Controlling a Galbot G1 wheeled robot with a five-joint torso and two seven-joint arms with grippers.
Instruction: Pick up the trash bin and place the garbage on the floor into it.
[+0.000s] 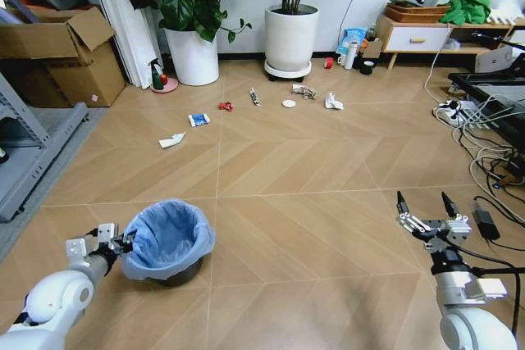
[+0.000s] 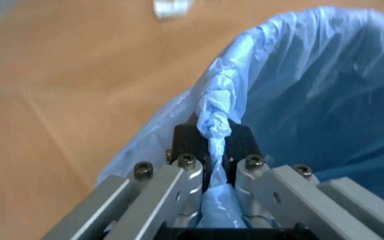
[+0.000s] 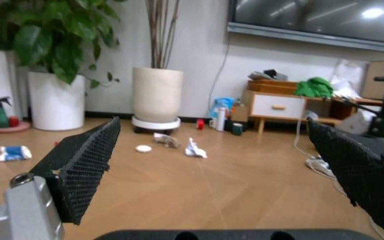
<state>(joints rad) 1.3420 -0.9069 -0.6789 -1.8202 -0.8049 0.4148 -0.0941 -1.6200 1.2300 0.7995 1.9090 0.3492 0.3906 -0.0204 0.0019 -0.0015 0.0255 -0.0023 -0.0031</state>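
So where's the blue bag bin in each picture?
Head view: the trash bin sits low on the floor, the left gripper pinching its rim.
Left wrist view: its blue bag is clamped close up.
Right wrist view: not there.
Shared landmark: the blue-white wrapper.

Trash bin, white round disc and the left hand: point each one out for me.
trash bin [image 1: 168, 235], head view, on the blue liner inside the rim.
white round disc [image 1: 289, 104], head view, on its centre.
left hand [image 2: 217, 165], left wrist view, between the fingertips pinching the liner.
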